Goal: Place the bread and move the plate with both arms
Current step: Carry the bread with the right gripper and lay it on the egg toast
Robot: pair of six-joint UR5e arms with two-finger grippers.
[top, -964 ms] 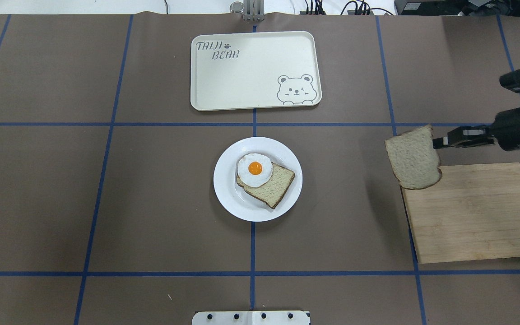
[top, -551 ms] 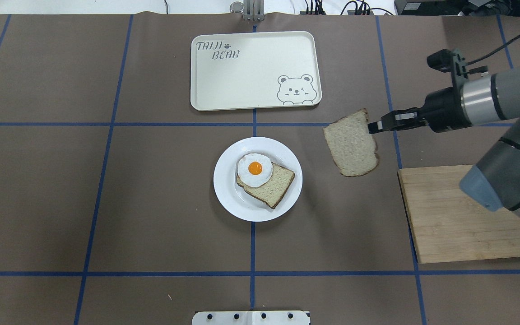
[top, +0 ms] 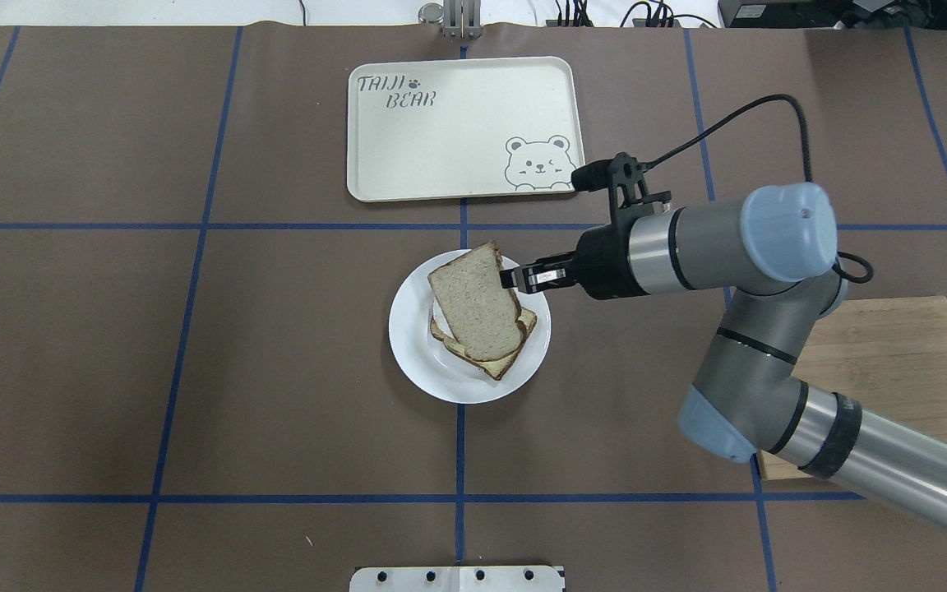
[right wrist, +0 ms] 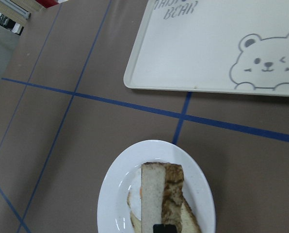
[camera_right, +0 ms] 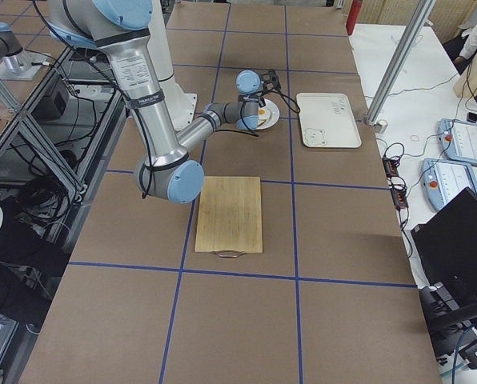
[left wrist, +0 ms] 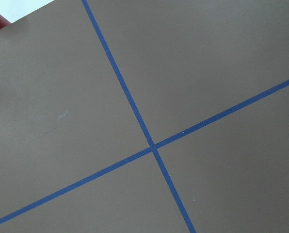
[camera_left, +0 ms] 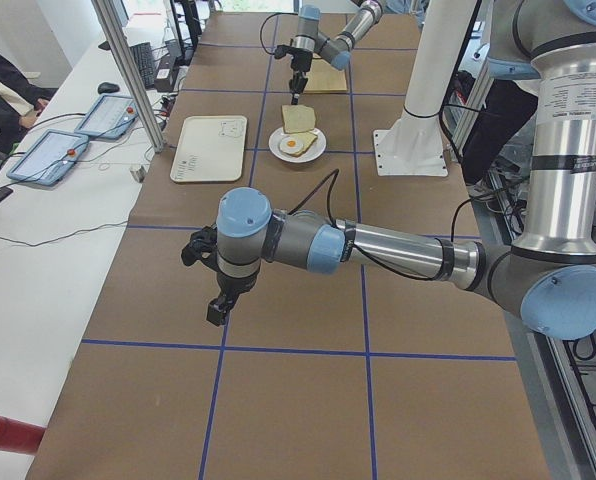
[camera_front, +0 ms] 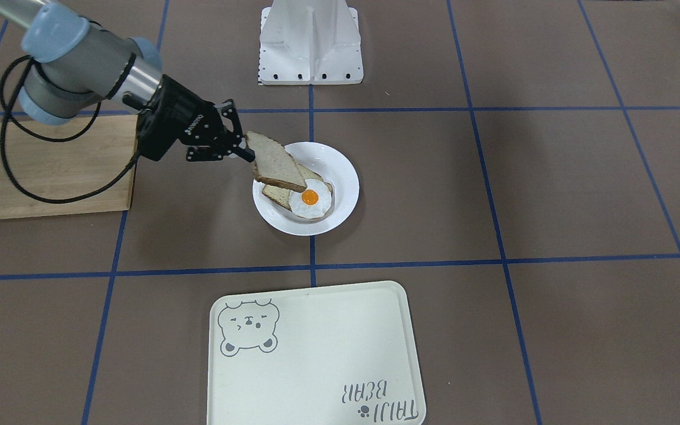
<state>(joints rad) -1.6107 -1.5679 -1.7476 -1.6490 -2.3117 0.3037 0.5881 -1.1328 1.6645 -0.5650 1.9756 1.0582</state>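
The white plate (top: 420, 362) sits mid-table with a bread slice (top: 491, 367) and a fried egg (camera_front: 310, 200) on it. My right gripper (top: 510, 278) is shut on the edge of a second bread slice (top: 473, 300) and holds it tilted just above the plate, over the egg and the lower slice. The front view shows this held slice (camera_front: 275, 165) sloping down from the gripper (camera_front: 245, 150). The right wrist view shows it edge-on (right wrist: 152, 194) above the plate (right wrist: 110, 194). My left gripper (camera_left: 218, 305) hangs over bare table far from the plate; I cannot tell whether it is open.
A cream tray with a bear drawing (top: 465, 123) lies beyond the plate. A wooden cutting board (top: 893, 353) lies on the right, partly under my right arm. The white robot base (camera_front: 310, 41) stands at the near edge.
My right gripper has carried the bread slice leftward from the cutting board's edge to above the plate. In the overhead view the slice now covers the egg.
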